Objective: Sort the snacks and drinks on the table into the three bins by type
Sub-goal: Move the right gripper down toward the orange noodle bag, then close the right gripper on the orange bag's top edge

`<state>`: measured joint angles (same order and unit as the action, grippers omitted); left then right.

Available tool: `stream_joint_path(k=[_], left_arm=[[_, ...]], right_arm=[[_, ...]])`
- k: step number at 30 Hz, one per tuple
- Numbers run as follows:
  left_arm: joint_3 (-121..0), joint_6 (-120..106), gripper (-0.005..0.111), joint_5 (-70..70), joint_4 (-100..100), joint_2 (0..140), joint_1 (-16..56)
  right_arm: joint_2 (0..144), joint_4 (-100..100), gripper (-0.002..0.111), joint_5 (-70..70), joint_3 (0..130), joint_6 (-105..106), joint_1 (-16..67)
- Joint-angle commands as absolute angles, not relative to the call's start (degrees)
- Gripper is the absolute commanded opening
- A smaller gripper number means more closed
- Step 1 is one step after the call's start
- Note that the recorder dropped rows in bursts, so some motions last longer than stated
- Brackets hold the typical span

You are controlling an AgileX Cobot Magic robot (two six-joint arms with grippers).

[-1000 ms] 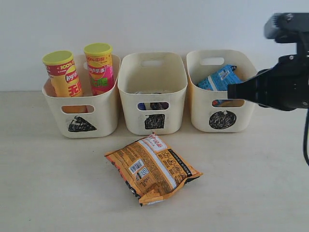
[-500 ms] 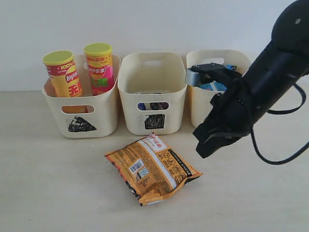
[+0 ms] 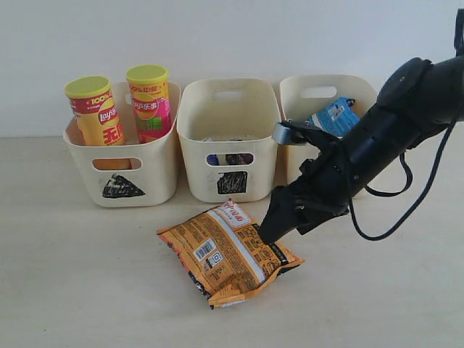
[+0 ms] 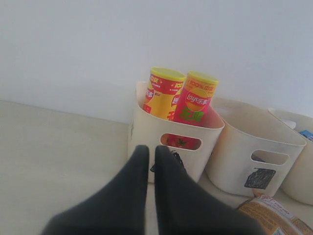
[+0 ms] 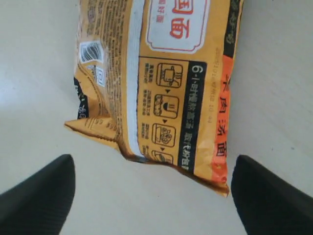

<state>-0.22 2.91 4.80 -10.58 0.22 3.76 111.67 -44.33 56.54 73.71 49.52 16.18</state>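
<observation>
Lying flat, the crinkly orange-brown packet shows its barcode upward.

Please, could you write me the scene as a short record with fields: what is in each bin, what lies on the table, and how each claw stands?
triangle bin: yellow-red can and pink-green can, both upright
square bin: something dark shows through the handle slot; cannot tell what
circle bin: blue packet
table: orange packet, lying flat before the square bin
right claw: open, at the orange packet's end, not closed on it
left claw: shut, empty
</observation>
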Motion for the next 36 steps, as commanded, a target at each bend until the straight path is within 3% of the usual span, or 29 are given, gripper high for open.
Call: stream_joint_path(k=[1, 15, 36], left_arm=[[0.0, 2.5, 0.004, 5.1, -10.5, 0.0, 4.0], [0.0, 2.5, 0.004, 4.8, -10.5, 0.0, 4.0], [0.0, 1.9, 0.004, 4.8, -10.5, 0.0, 4.0]], right_arm=[[116.2, -47.6, 0.078, 59.4, 77.0, 51.8, 14.3], [127.5, -53.1, 0.078, 60.8, 84.7, 56.5, 14.3], [133.3, -55.5, 0.076, 60.6, 84.7, 61.4, 16.7]])
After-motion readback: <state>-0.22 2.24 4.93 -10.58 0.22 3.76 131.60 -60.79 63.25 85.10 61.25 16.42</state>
